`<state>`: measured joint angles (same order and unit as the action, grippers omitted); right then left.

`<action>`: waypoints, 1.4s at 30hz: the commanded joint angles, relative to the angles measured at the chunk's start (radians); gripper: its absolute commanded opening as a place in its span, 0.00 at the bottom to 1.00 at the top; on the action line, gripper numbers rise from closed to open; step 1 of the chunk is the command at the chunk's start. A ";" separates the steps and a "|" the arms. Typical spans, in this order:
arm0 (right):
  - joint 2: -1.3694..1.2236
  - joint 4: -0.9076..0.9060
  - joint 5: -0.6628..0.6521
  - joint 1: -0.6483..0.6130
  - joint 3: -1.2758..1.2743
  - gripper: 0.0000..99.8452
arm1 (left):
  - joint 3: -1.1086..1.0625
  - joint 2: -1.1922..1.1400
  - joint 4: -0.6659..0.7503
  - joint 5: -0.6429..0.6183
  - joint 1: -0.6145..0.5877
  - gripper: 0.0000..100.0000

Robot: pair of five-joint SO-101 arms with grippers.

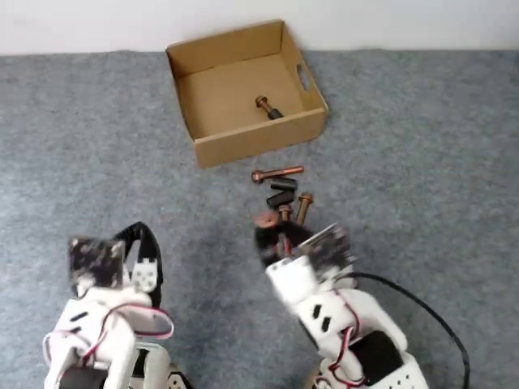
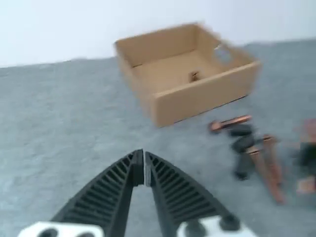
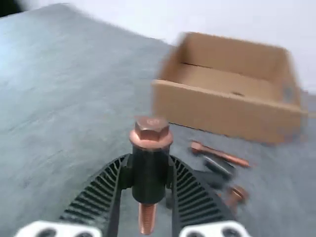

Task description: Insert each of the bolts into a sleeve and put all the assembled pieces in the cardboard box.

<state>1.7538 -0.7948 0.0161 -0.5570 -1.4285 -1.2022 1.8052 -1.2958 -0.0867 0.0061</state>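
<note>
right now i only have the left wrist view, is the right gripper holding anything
Observer: Yes. The right gripper is shut on a black sleeve with a bolt pushed through it.
Operator: ok and whats that small thing inside the box, cant make it out
Observer: The high view shows an assembled piece, bolt in sleeve, lying on the floor of the cardboard box.
Operator: where is the right gripper relative to the loose parts
Observer: In the high view it is at the near end of the loose bolts, with the box beyond them.
</note>
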 commanded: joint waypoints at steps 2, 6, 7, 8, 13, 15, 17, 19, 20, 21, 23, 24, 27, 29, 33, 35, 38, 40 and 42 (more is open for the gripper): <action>0.007 -0.128 0.094 0.136 0.150 0.01 | -0.153 -0.002 0.075 0.061 -0.054 0.00; -0.024 -0.245 0.098 0.150 0.236 0.01 | -0.265 -0.002 0.075 0.055 -0.055 0.00; -0.053 -0.259 0.098 0.151 0.258 0.01 | -0.291 0.000 0.075 0.055 -0.055 0.00; -0.090 -0.263 0.100 0.153 0.278 0.01 | -0.317 0.000 0.075 0.055 -0.055 0.00; -0.372 -0.213 0.104 0.153 0.419 0.01 | -0.417 0.000 0.095 0.049 -0.057 0.00; -0.507 -0.171 0.104 0.153 0.497 0.01 | -0.437 0.000 0.118 0.012 -0.058 0.00; -0.651 -0.131 0.101 0.153 0.589 0.01 | -0.456 0.000 0.132 -0.014 -0.057 0.00; -0.797 -0.099 0.100 0.153 0.695 0.01 | -0.481 0.000 0.150 -0.020 -0.057 0.00; -0.872 -0.088 0.098 0.154 0.750 0.01 | -0.483 0.000 0.150 -0.023 -0.057 0.00; -0.946 -0.077 0.098 0.154 0.806 0.01 | -0.483 0.000 0.150 -0.023 -0.057 0.00; -1.093 -0.059 0.098 0.154 0.924 0.01 | -0.483 0.000 0.152 -0.025 -0.057 0.00; -1.161 -0.045 0.098 0.154 0.984 0.01 | -0.483 -0.003 0.150 -0.026 -0.057 0.00; -1.365 0.016 0.098 0.165 1.163 0.01 | -0.483 -0.008 0.144 -0.061 -0.057 0.00; -1.500 0.074 0.098 0.179 1.280 0.01 | -0.483 -0.008 0.135 -0.066 -0.057 0.00; -1.761 0.162 0.098 0.206 1.505 0.01 | -0.483 -0.008 0.132 -0.066 -0.057 0.00; -1.883 0.186 0.098 0.213 1.622 0.01 | -0.483 -0.008 0.132 -0.066 -0.057 0.00; -2.061 0.203 0.098 0.214 1.788 0.01 | -0.483 -0.008 0.132 -0.066 -0.057 0.00; -2.173 0.202 0.098 0.211 1.900 0.01 | -0.483 -0.009 0.132 -0.066 -0.057 0.00; -2.279 0.202 0.098 0.206 2.005 0.01 | -0.483 -0.009 0.132 -0.066 -0.057 0.00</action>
<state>-0.4296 -0.6199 0.1082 -0.3529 0.3744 -1.6901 1.7960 -1.1699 -0.1419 -0.0460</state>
